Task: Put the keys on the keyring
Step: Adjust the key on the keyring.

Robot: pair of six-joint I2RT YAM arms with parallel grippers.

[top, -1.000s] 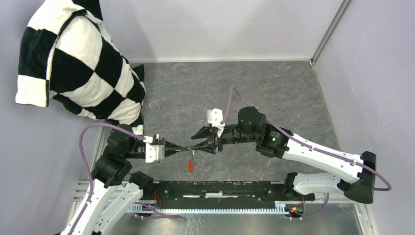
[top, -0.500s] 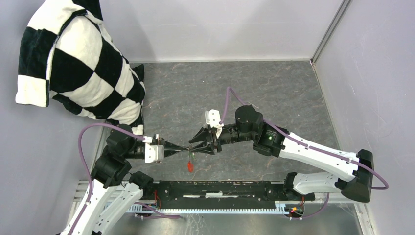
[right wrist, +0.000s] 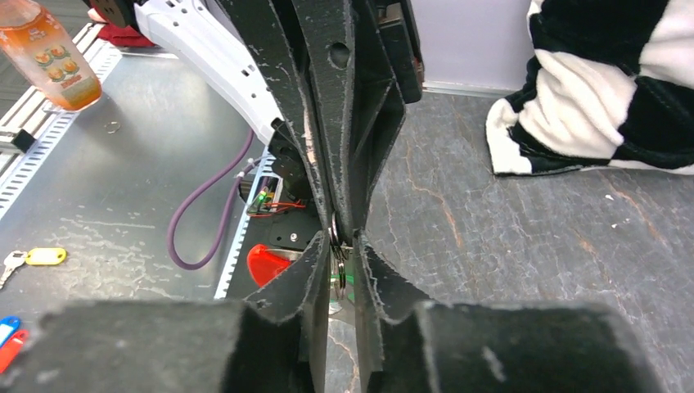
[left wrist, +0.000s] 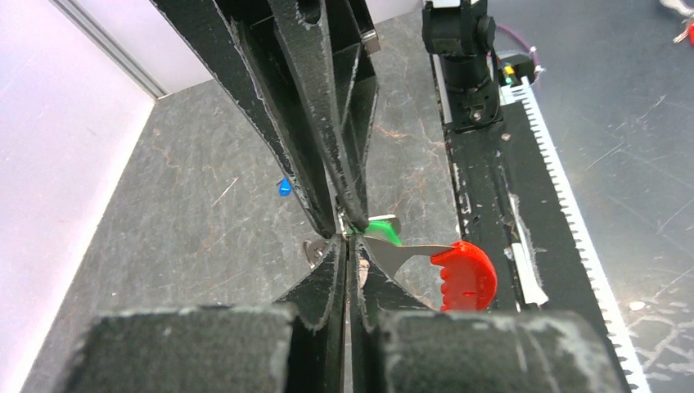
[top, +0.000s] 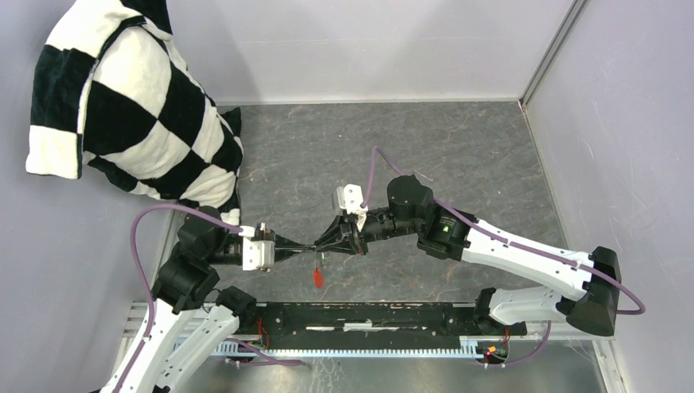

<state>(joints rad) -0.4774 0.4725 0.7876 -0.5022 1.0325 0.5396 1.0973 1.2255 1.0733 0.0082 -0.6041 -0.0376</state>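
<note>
Progress looks partial. The left end effector [top: 308,248] is clenched on the keyring [left wrist: 314,250], holding it up above the middle of the tabletop, with the red tag [left wrist: 464,276] hanging from it. The right end effector [top: 322,245] meets it tip to tip. Its jaws are drawn in close around the ring, but I cannot tell whether they actually pinch anything. The green key [left wrist: 380,229] sits right at the ring, touching or nearly touching it. It may be partly threaded on, though the fingers hide the joint. The blue key [left wrist: 284,187] lies loose on the tabletop, well apart from the ring, so that one is clearly left to do, and the green key probably needs finishing first.

The top view gives the layout: two arms nose to nose, the tag dangling beneath, but ring and keys are too small to read there. The left wrist view alone shows both coloured key heads and the tag's metal stem. The right wrist view shows the ring as thin loops in the gap between its own fingers, with the tag behind, and a blue key tag at the lower left edge.
</note>
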